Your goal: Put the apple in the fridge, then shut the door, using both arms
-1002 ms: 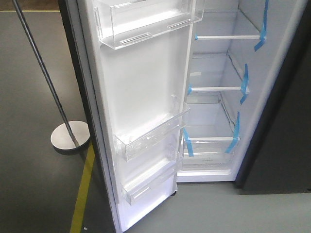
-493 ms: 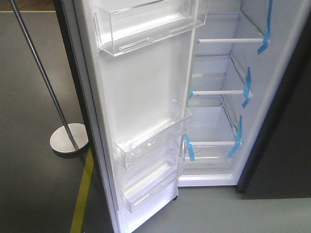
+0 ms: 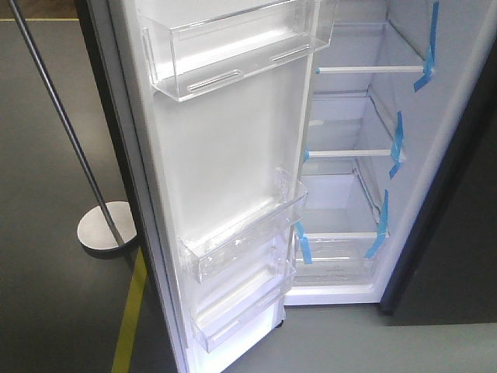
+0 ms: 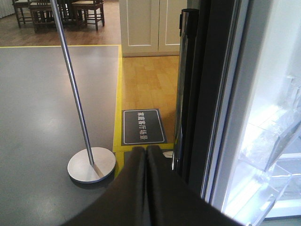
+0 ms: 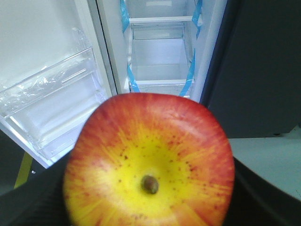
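right wrist-mounted view: the apple [image 5: 149, 160] fills the lower half of the picture, its yellow end and brown dimple turned to the lens. the dark sides of the right tool [image 5: 149, 202] flank it on both sides, so this tool is holding the apple. the fruit is outside the fridge [image 5: 157, 56], in front of its open lower compartment, with the door [image 5: 42, 42] and a clear bin [image 5: 51, 108] to the left.

in the left wrist view the left tool [image 4: 146, 153] has its two dark fingers pressed together with nothing between them. it hangs above the grey floor [image 4: 37, 108], just beside the door's dark outer edge. a floor sign [image 4: 142, 126] lies ahead and the round base of a metal stand [image 4: 91, 165] sits to the left.

in the front-facing view the door stands wide open, white inner face showing, with one upper bin [image 3: 233, 47] and two lower bins [image 3: 241, 233]. blue tape [image 3: 396, 144] marks the glass shelves.

compared with a second ago, the whole scene has slid in the frame: the stand's base sits lower and further left, the shelves lower and further right, and the upper bin reaches closer to the left. the door's angle to the fridge looks unchanged.
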You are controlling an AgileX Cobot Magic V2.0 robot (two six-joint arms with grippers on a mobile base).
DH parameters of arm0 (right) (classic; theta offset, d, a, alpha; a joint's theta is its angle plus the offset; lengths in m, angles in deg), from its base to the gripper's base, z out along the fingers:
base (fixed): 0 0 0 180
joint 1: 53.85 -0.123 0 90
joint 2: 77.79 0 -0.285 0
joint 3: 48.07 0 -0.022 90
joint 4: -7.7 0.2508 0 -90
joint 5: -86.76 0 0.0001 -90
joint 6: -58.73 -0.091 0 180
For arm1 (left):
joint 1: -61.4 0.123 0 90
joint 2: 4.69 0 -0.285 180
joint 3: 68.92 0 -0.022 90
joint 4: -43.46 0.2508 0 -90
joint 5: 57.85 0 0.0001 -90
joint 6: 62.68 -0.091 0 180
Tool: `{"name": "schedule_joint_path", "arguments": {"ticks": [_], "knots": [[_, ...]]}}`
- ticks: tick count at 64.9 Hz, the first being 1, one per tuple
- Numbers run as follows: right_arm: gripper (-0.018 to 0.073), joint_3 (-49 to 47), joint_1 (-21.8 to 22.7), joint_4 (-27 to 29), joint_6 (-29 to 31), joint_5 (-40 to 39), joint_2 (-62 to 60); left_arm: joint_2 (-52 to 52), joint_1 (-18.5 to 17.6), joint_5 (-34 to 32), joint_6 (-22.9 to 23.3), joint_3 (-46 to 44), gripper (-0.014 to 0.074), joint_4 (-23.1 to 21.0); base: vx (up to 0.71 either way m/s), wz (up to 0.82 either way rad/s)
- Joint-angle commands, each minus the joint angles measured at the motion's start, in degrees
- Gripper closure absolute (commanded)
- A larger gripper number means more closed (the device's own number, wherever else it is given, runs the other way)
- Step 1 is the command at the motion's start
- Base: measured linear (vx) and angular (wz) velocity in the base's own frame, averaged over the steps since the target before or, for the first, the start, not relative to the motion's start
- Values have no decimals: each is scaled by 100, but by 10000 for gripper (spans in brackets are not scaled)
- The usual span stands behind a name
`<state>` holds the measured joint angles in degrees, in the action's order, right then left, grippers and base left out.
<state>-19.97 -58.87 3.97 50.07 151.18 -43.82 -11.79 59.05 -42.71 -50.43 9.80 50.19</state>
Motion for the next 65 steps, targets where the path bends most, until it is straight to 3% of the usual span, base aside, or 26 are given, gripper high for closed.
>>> {"name": "schedule_joint_path", "arguments": {"ticks": [1, 65], "knots": [[424, -145, 12, -56, 22, -415, 44, 79, -19, -406, 54, 117, 602, -29, 4, 0], [424, -145, 12, -56, 22, -415, 44, 79, -19, -406, 54, 117, 602, -29, 4, -1]]}}
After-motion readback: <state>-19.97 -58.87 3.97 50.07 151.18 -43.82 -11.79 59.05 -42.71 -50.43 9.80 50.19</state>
